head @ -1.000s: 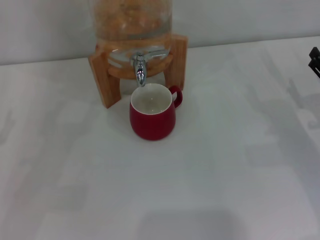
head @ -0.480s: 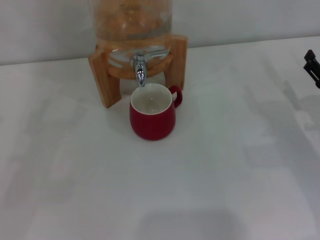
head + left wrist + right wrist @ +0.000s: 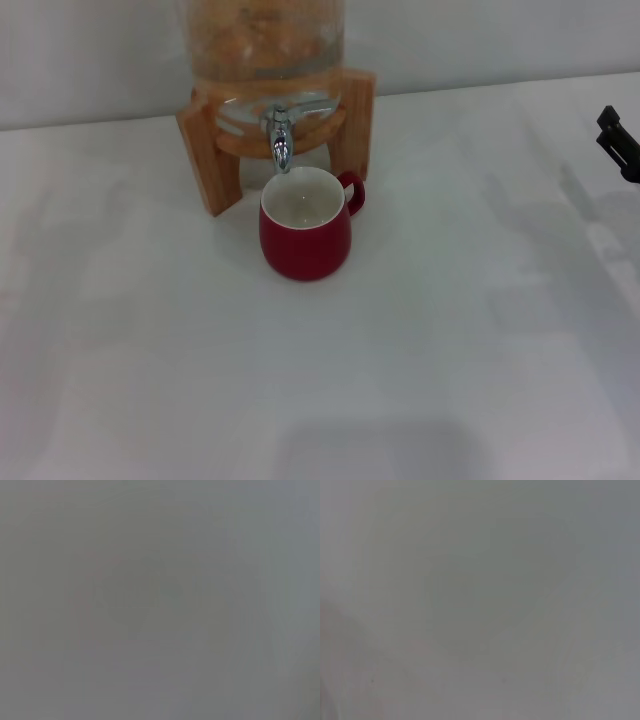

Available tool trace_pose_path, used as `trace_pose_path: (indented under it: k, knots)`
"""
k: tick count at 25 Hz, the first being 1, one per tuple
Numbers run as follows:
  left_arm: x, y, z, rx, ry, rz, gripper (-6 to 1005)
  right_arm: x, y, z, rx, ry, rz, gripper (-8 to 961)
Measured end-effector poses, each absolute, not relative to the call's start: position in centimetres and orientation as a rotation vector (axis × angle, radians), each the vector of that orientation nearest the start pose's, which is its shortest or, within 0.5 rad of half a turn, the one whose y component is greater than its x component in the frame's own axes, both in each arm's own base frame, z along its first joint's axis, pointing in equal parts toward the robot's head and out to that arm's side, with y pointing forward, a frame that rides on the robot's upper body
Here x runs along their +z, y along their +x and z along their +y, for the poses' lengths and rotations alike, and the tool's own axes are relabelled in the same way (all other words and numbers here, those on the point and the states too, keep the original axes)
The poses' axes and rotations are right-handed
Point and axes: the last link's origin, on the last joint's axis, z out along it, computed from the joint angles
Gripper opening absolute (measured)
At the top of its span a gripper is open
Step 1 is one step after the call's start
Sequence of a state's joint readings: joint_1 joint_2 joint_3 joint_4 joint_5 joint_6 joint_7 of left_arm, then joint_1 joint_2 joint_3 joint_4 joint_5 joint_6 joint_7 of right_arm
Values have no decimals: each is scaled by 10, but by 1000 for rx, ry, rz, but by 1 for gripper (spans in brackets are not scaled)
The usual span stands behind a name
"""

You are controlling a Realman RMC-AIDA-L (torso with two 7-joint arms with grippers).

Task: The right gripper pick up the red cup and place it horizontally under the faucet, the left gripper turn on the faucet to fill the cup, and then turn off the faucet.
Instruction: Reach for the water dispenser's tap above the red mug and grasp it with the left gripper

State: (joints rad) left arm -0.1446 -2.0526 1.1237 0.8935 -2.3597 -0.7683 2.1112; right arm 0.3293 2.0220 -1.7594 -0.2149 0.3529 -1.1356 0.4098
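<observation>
Red cup: the red cup (image 3: 305,237) stood upright on the white table (image 3: 450,350), a little above the frame's centre, its white inside showing and its small loop handle turned toward the upper right.
Faucet: the chrome faucet (image 3: 279,138) hung from the glass jar (image 3: 262,45) on its wooden stand (image 3: 210,160) in the upper middle of the frame; its spout pointed down right above the far rim of the cup, so the cup looked already placed for filling.
Right claw: only a black tip of the right claw (image 3: 620,142) showed at the right edge of the frame, well apart from the cup; I could not tell whether it was released or clenched, and it grasped nothing visible.
Left claw: not seen in the head view; its wrist view showed only blank grey.
Key relation: the faucet lever lay toward the upper left from the right claw, and the next step, by my judgement, fell to the left claw, reaching in from the frame's left side.
Surface and room: plain white table, pale wall behind, open space all round the cup.
</observation>
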Motion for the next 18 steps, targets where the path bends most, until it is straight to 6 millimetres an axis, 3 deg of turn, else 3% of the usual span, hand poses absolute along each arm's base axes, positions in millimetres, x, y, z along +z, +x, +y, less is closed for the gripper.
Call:
trace_pose_path:
  k: [4,11,18]
  knots:
    - [124,-334,345,-748,-1640,-744,845,34,365,321,798,-1450,699,838]
    - [142,-334,344,-515,-1759,-883,845,32,358,330,820,-1472,708,838]
    - [145,-317,342,-286,-1914,-830,845,30,353,335,828,-1489,707,838]
